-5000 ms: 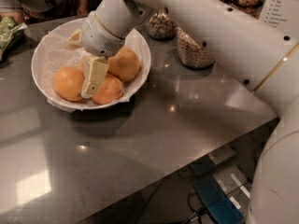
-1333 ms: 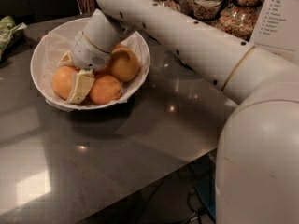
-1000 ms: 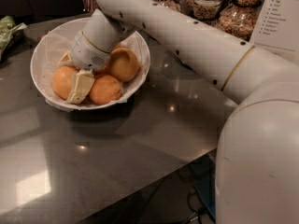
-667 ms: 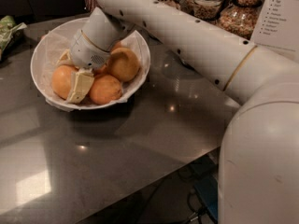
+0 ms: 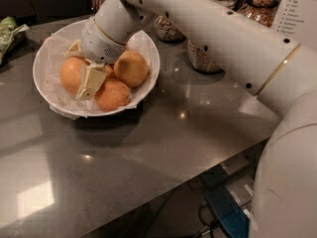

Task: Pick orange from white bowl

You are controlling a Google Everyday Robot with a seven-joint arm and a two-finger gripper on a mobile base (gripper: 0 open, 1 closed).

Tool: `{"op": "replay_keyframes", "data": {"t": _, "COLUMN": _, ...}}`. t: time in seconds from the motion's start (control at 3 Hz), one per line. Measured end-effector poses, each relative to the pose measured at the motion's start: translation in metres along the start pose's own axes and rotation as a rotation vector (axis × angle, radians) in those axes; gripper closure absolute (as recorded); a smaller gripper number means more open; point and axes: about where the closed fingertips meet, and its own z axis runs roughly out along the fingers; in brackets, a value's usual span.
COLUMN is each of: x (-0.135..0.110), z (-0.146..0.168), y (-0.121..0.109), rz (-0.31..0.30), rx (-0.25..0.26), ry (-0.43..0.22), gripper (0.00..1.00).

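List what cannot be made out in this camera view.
Gripper, down in the white bowl among the oranges: its wrist hides the grasp.
Glass jars: covered by the arm or cut by the top edge.
Printed sheet: text too small.
Green item: cut by the left edge.

Grey table filling the frame's middle, green packet at upper left edge, grain jars at upper centre, printed sign in upper right corner, blue box with cables at bottom right below the table edge
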Motion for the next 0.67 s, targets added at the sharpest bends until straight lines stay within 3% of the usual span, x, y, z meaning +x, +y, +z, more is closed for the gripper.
{"op": "replay_keyframes", "data": {"t": 0.67, "x": 0.009, "z": -0.064, "y": 0.002, "rz": 0.000, "rx": 0.077, "ry": 0.075, "gripper": 1.00}}
